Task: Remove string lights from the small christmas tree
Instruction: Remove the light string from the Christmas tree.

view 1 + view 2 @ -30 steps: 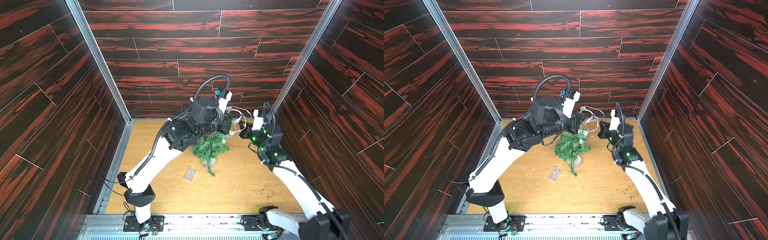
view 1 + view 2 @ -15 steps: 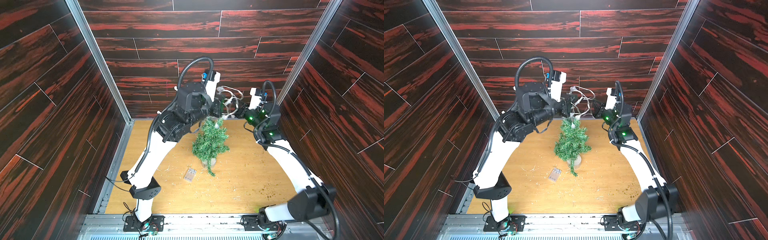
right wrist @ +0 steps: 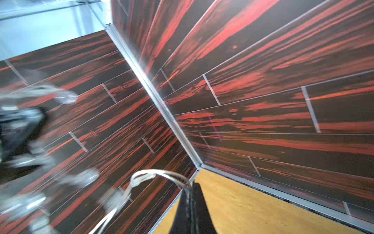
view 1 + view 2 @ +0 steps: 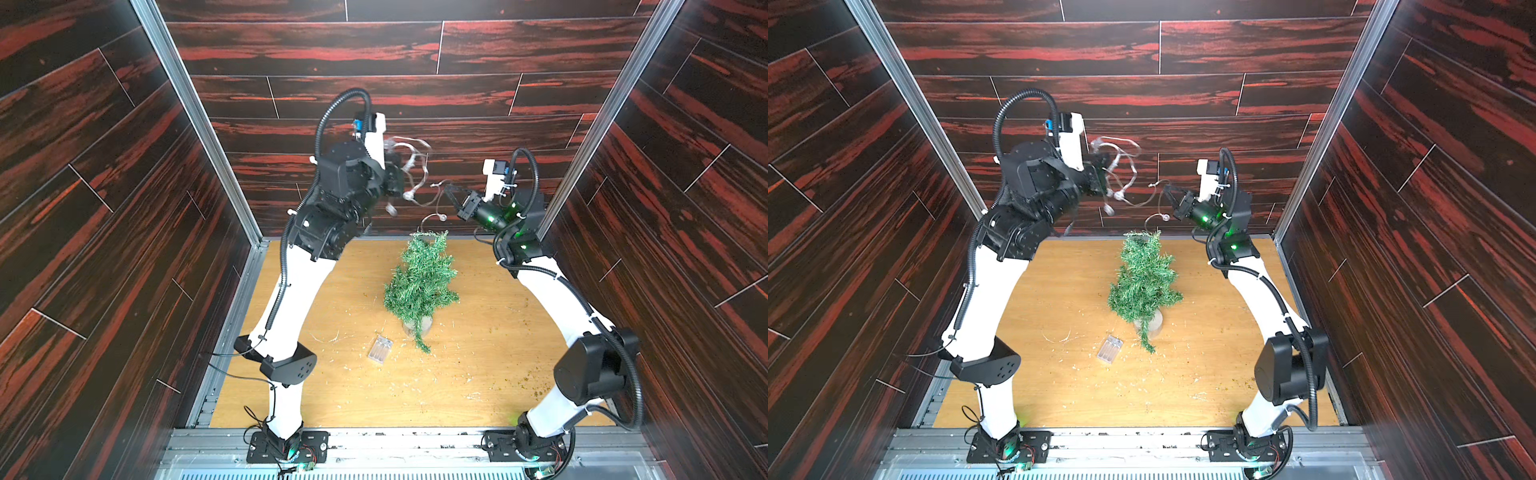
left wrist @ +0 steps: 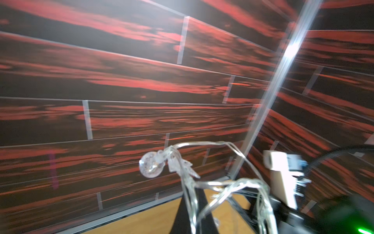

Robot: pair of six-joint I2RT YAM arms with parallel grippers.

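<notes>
Silvery string lights lifted higher, bristly tree

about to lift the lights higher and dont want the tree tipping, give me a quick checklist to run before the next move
1. Left gripper shut on the string lights: ok, a bundle of wire runs through it.
2. Right gripper shut on the wire: ok.
3. Lights off the small christmas tree: not ok, one strand reaches down to its bent tip.
4. Tree upright on the table: ok.
5. Battery box free to follow: cannot tell. It lies on the table beside the tree's base, and its wire is too thin to trace.
</notes>
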